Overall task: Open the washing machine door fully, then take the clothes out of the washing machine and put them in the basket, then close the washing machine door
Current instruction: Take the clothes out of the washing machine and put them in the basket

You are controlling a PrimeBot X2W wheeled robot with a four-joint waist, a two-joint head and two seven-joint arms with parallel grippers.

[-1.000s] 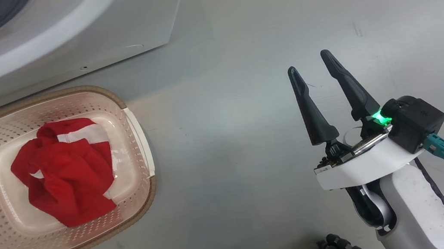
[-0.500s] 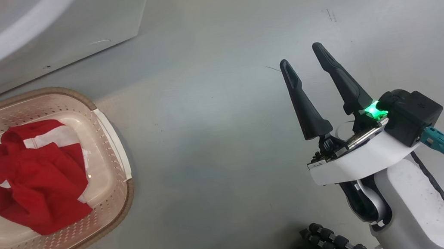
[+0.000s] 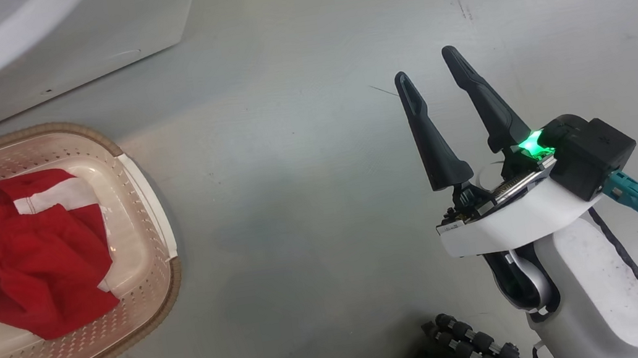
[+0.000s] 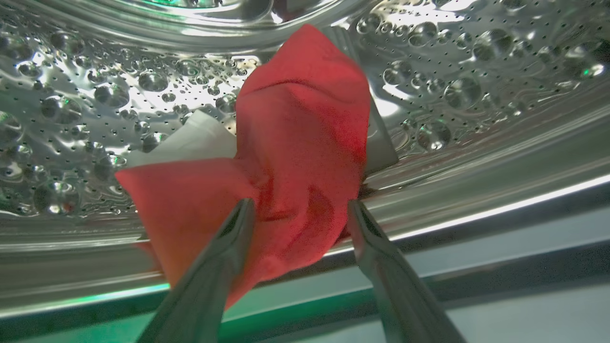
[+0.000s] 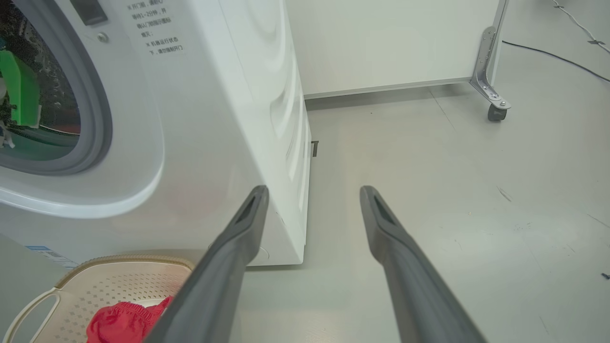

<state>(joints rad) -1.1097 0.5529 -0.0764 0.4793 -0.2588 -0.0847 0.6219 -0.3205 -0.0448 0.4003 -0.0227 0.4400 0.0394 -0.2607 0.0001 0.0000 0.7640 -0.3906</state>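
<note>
Camera panned right; clothes [image 4: 295,157] sit between left claw [image 4: 301,204].

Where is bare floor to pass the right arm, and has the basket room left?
Bare: the grey floor between the basket and the right gripper, and the floor from the washing machine to the white panel. Crowded: the basket, its bottom mostly under a red garment; the drum, where the open left gripper straddles a second red cloth.

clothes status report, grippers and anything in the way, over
Left gripper open, fingers either side of red garment in drum. Right gripper open, above floor. In basket, second red garment. Nothing blocking seen.
</note>
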